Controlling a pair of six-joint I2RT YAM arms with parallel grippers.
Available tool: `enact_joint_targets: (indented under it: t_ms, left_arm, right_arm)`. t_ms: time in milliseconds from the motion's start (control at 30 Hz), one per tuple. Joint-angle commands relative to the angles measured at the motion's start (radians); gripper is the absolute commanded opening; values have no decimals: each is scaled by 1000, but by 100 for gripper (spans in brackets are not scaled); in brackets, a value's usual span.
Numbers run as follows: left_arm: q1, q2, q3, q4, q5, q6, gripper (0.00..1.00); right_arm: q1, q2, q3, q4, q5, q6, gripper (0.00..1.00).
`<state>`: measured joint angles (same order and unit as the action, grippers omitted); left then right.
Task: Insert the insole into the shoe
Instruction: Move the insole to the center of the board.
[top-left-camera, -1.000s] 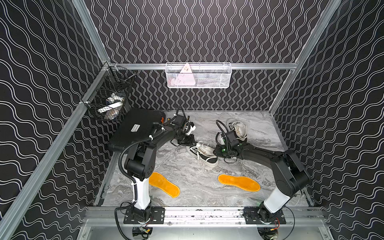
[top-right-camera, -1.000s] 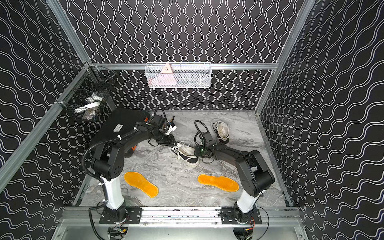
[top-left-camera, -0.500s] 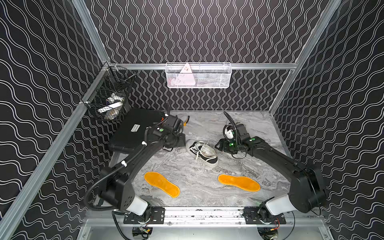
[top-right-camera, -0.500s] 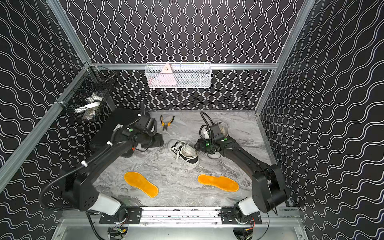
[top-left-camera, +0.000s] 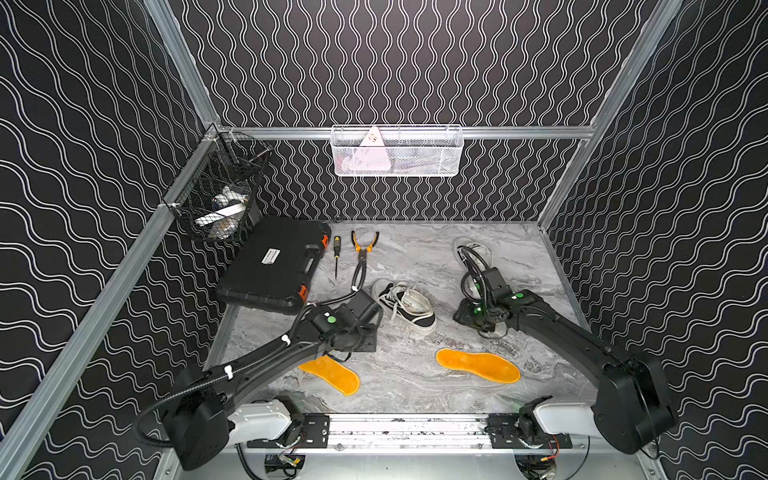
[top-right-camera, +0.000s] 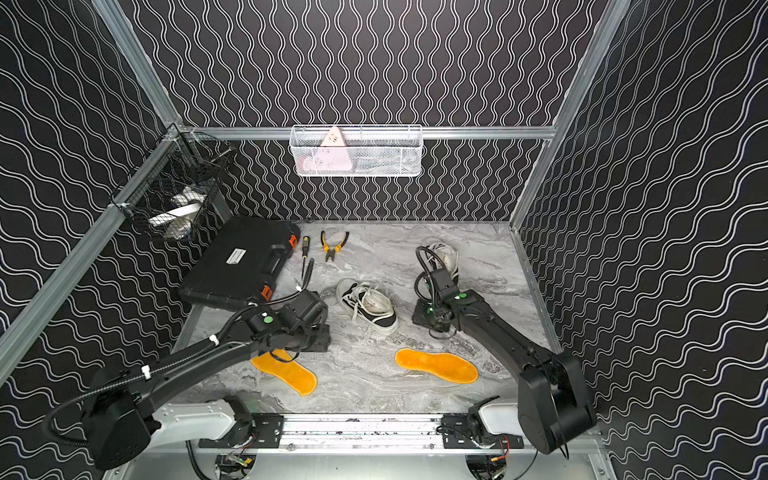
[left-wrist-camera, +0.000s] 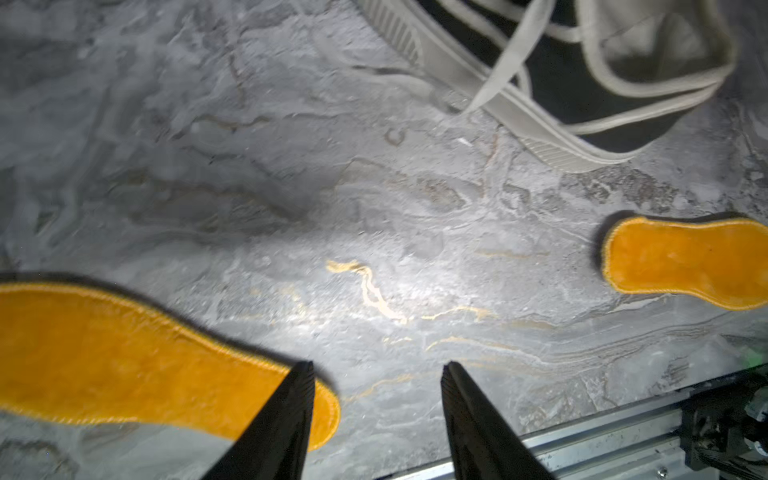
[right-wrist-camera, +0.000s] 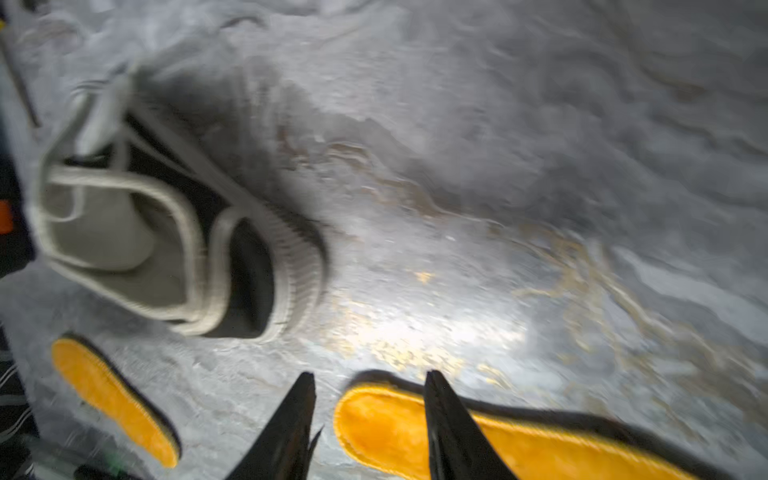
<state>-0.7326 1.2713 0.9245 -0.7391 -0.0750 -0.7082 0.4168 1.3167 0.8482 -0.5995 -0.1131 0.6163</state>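
A black sneaker with white laces (top-left-camera: 405, 305) (top-right-camera: 368, 305) lies in the middle of the marble table, free of both grippers. A second shoe (top-left-camera: 471, 249) sits at the back right, partly hidden by the right arm's cable. Two orange insoles lie flat near the front. My left gripper (left-wrist-camera: 377, 368) hangs open over the toe end of the left insole (left-wrist-camera: 124, 357) (top-left-camera: 332, 374), nothing between its fingers. My right gripper (right-wrist-camera: 369, 376) stands open above the end of the right insole (right-wrist-camera: 382, 424) (top-left-camera: 478, 365). The sneaker (right-wrist-camera: 166, 232) shows blurred in the right wrist view.
A black tool case (top-left-camera: 274, 266) lies at the back left, with a screwdriver (top-left-camera: 336, 253) and orange-handled pliers (top-left-camera: 363, 245) beside it. A black wire basket (top-left-camera: 220, 199) hangs on the left wall, a white one (top-left-camera: 397, 153) on the back wall. A metal rail (top-left-camera: 407, 428) runs along the front.
Both arms have drawn back from the sneaker's sides toward the front and now hang over the insoles. Their jaws have opened. The sneaker has stayed in place.
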Motion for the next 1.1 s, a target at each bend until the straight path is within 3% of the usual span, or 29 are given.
enact_joint_targets:
  t_ms: [0, 233, 367, 633, 800, 933, 1067]
  left_arm:
    - [-19, 71, 31, 62, -29, 36, 55]
    - [-18, 208, 153, 95, -28, 96, 57]
    - [-14, 234, 214, 100, -24, 135, 57]
    - [-1, 225, 324, 66, -11, 176, 60]
    - [85, 218, 344, 35, 34, 199, 61]
    - [124, 205, 306, 41, 32, 231, 61]
    - [119, 221, 301, 39, 10, 267, 58]
  right_arm:
    - [2, -41, -65, -101, -6, 99, 45]
    - [33, -60, -146, -135, -1, 212, 43]
    - [72, -10, -177, -37, -25, 224, 44]
    - [202, 246, -21, 135, -73, 112, 48]
    - [288, 340, 99, 143, -97, 68, 51]
    - [303, 246, 78, 111, -85, 105, 56]
    - [249, 110, -1, 30, -13, 184, 56]
